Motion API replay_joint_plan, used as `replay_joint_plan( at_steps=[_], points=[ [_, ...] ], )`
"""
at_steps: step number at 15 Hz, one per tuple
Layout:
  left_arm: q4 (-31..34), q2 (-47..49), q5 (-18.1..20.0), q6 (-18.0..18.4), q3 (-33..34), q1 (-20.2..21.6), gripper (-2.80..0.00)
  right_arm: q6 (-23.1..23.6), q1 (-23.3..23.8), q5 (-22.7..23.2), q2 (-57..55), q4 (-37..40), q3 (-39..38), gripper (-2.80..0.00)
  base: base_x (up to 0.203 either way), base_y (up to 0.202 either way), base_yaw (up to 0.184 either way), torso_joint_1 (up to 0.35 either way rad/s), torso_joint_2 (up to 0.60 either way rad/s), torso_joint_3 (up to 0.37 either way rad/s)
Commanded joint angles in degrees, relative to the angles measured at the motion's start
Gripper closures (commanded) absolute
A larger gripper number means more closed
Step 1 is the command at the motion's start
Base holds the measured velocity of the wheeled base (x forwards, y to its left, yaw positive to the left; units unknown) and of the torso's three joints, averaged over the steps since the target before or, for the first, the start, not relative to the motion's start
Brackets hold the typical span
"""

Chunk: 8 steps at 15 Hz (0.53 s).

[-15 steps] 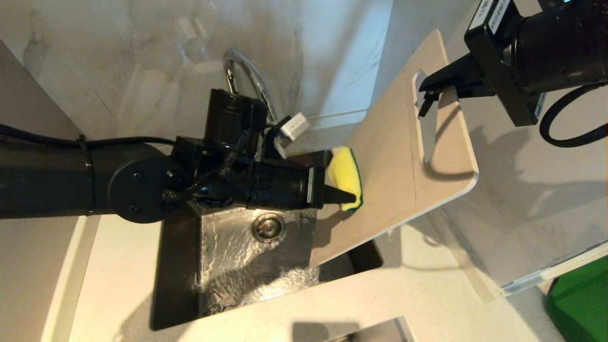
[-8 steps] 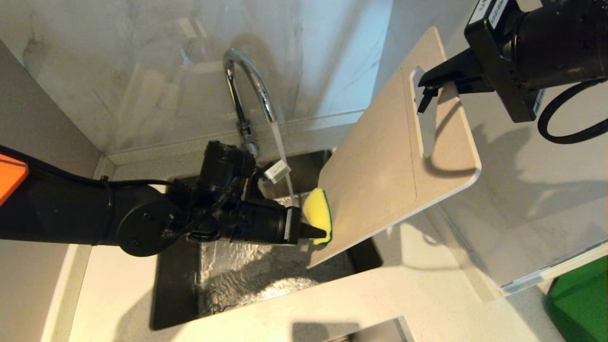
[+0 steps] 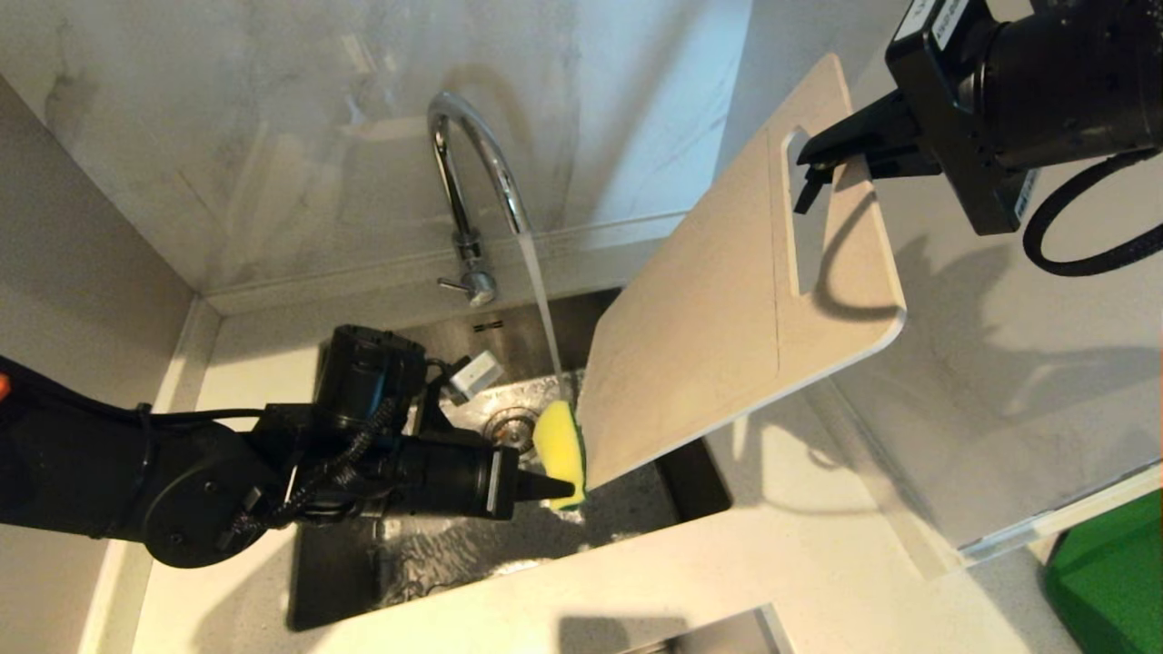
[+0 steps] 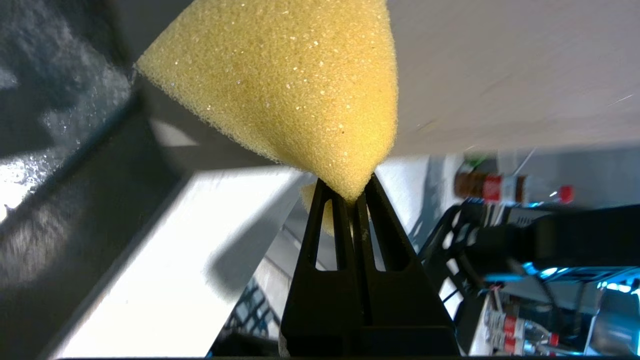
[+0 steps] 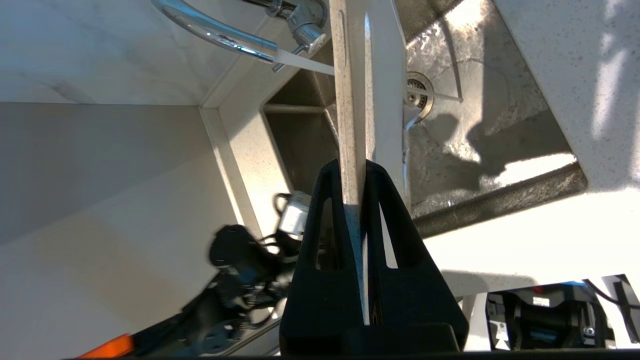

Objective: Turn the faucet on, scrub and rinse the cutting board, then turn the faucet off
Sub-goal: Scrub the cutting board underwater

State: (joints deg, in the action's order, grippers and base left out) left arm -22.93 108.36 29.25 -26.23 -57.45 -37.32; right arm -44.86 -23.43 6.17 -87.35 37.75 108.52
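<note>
The chrome faucet [image 3: 472, 136] runs a stream of water into the sink. The beige cutting board [image 3: 709, 309] hangs tilted over the sink's right side, its low corner down in the basin. My right gripper [image 3: 813, 173] is shut on the board's top edge by the slot handle; in the right wrist view the board [image 5: 350, 100] is edge-on between the fingers. My left gripper [image 3: 563, 488] is shut on a yellow-green sponge [image 3: 559, 451], which rests against the board's lowest corner. The left wrist view shows the sponge [image 4: 295, 85] pinched at the tips [image 4: 351, 197].
The dark steel sink [image 3: 436, 545] is wet, with its drain [image 3: 509, 427] partly behind the left arm. Pale counter [image 3: 818, 563] surrounds it, and a marble wall stands behind. A green mat [image 3: 1108, 572] lies at the right edge.
My left gripper has slid the sponge down the board's face from its middle to the lowest corner, uncovering the faucet. The right gripper kept hold of the board.
</note>
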Motion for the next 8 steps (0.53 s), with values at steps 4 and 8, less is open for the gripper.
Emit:
replay_joint_plan(
  at_steps=[4, 8],
  points=[
    [17.0, -2.9, 0.5, -0.2, -24.9, -2.1, 0.00, -0.2, 0.0, 0.1, 0.2, 0.6, -0.3, 0.00, 0.000, 0.000, 0.000, 0.000, 0.00, 0.000],
    [23.2, 7.0, 0.6, -0.2, -42.9, -2.9, 0.00, -0.1, -0.1, 0.1, 0.8, 0.8, -0.3, 0.00, 0.000, 0.000, 0.000, 0.000, 0.00, 0.000]
  ],
)
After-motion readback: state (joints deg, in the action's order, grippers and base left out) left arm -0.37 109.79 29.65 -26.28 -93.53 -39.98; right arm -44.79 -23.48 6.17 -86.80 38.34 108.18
